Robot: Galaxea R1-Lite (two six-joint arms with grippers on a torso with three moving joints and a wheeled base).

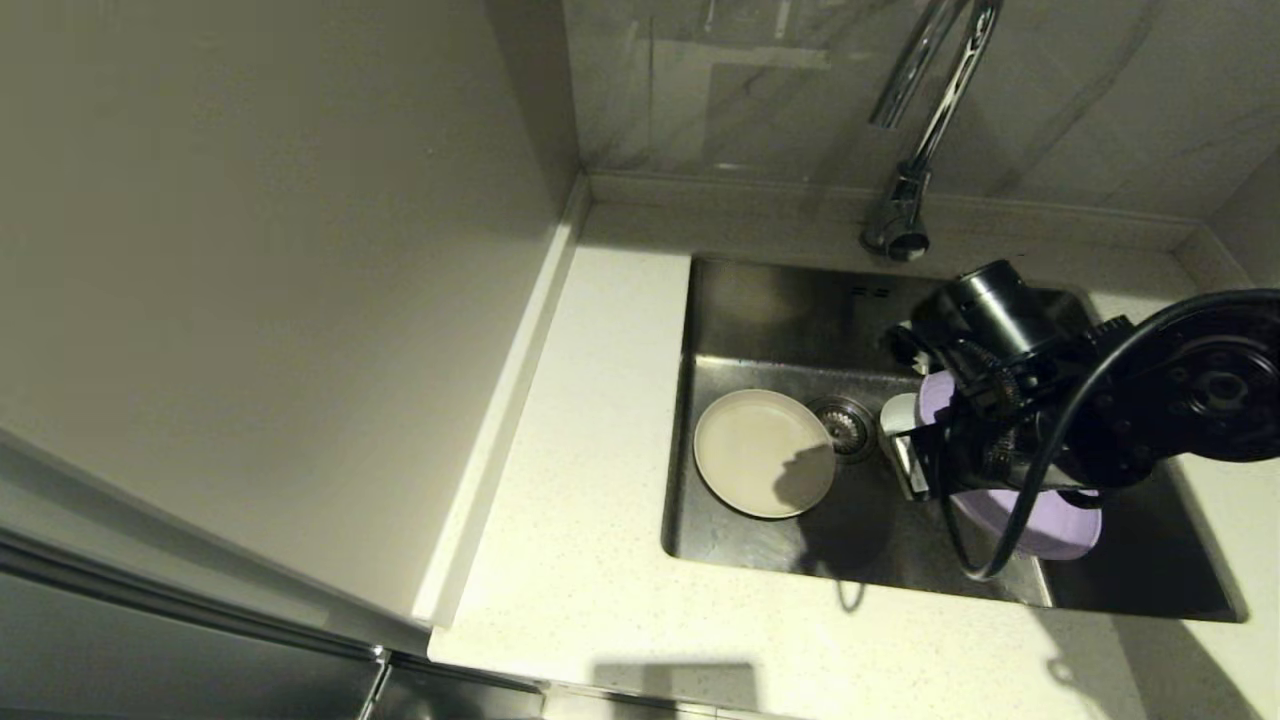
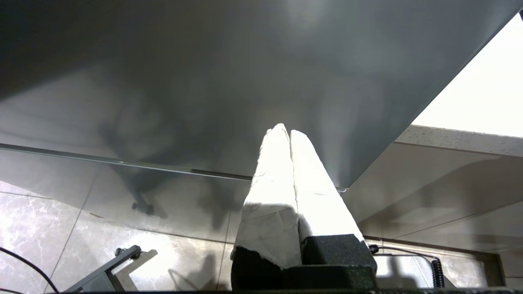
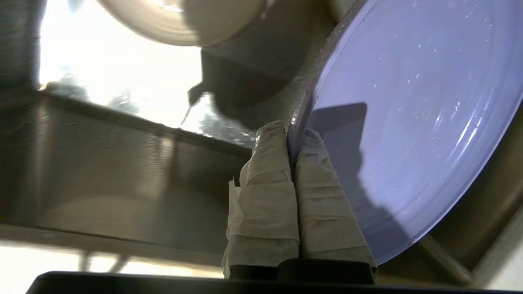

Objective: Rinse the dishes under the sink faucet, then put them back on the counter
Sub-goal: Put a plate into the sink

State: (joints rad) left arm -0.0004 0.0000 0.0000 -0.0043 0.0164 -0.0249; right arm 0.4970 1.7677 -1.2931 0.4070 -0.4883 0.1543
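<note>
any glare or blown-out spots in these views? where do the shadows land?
Head view: hard arm shadow falls across the cream plate and sink floor. Left wrist view: shut left gripper fingers are blown out white. Right wrist view: the counter glares bright; right gripper shadow lies on the wet purple plate.

A cream plate (image 1: 764, 453) lies flat on the floor of the steel sink (image 1: 780, 310), near its left wall and just beside the round drain strainer (image 1: 845, 427). A lavender plate (image 3: 412, 118), wet with droplets, stands tilted on edge over the basin's right half. The chrome gooseneck faucet (image 1: 915, 150) rises at the sink's back edge.
</note>
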